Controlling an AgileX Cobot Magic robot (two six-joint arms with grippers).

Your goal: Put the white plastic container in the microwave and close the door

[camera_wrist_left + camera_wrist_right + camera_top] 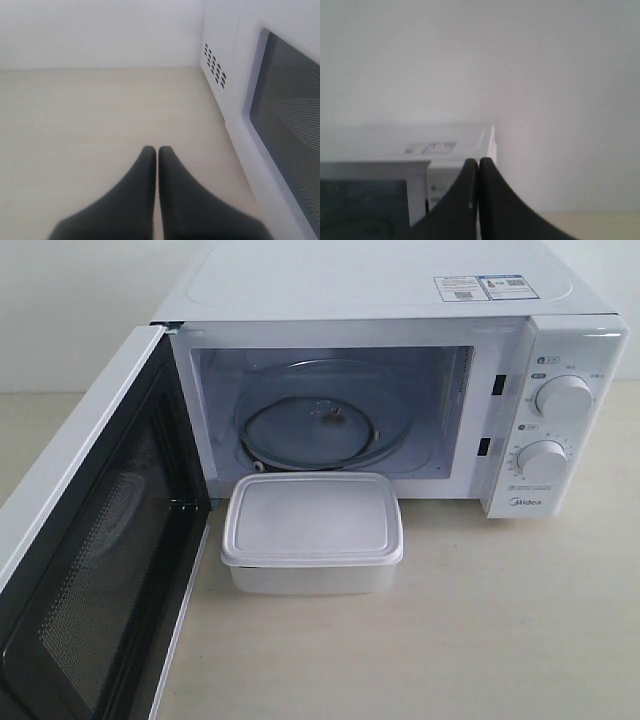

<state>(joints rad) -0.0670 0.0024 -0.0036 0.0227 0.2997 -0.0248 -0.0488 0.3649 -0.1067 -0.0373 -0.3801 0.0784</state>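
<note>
Left gripper [157, 151]: fingers pressed together, holding nothing, over the table [90, 110] beside the outer face of the door [290, 100]. Right gripper [479, 164]: fingers pressed together, holding nothing. The white plastic container [312, 532] sits lidded on the table, just before the cavity of the microwave [380, 280]; the door stands wide open.

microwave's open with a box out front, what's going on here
Nothing is held right now. The microwave has its door wide open, and the lidded container sits on the table just before the opening, not yet inside. Both grippers are shut and empty: the left gripper beside the door's outer face, the right gripper off by the microwave.
</note>
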